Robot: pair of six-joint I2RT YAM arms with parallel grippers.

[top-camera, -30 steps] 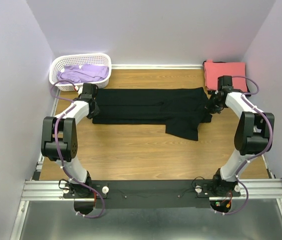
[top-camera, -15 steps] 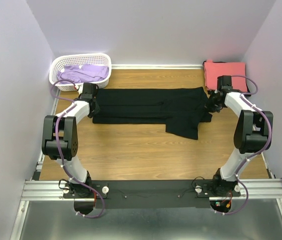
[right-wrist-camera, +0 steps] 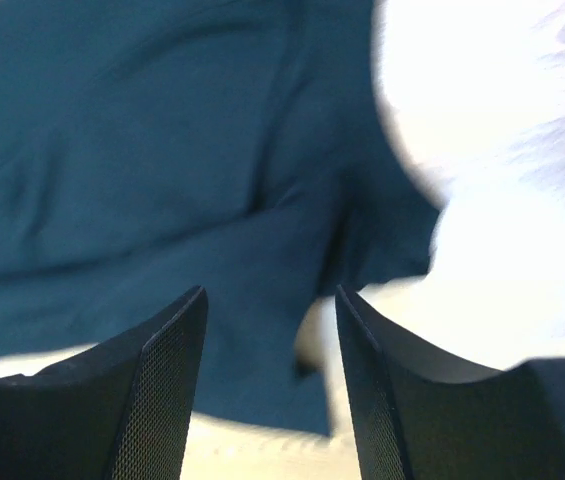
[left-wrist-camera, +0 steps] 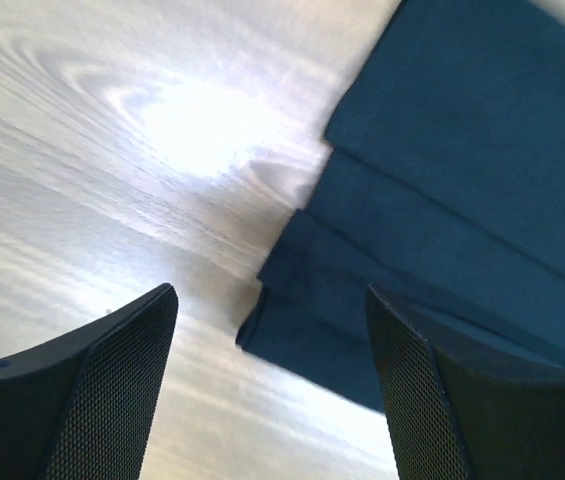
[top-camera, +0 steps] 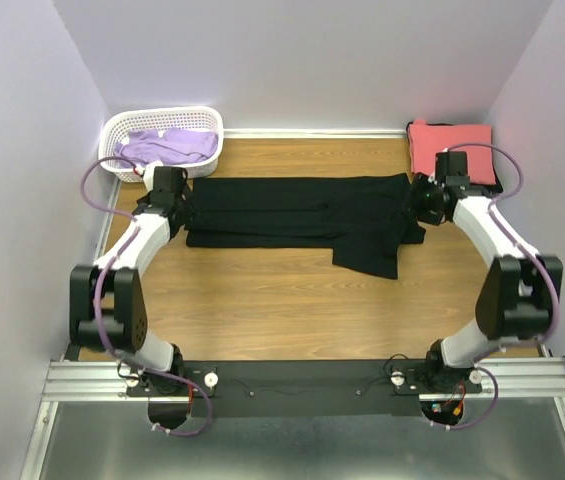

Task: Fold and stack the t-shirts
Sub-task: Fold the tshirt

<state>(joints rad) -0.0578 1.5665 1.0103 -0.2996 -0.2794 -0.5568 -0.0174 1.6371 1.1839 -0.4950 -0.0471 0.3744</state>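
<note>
Black tee [top-camera: 297, 215] lay folded into a long strip across far half of table [top-camera: 262, 290]. L gripper [left-wrist-camera: 270, 295] hung over its left end, jaws apart, holding nothing. R gripper [right-wrist-camera: 271, 292] over right end, also released. Coral tee [top-camera: 450, 145] sat in far-right corner.

The wooden table [top-camera: 262, 300] carries a black tee [top-camera: 292, 210], folded into a long band that runs from the left gripper [left-wrist-camera: 272, 295] to the right gripper [right-wrist-camera: 270, 292]. Its layered left corner lies just ahead of the spread left jaws, with bare wood to their left. Its right end fills the space under the spread right jaws. A basket [top-camera: 112, 135] stands just beyond the left jaws, and a coral tee [top-camera: 452, 140] lies just beyond the right ones.
</note>
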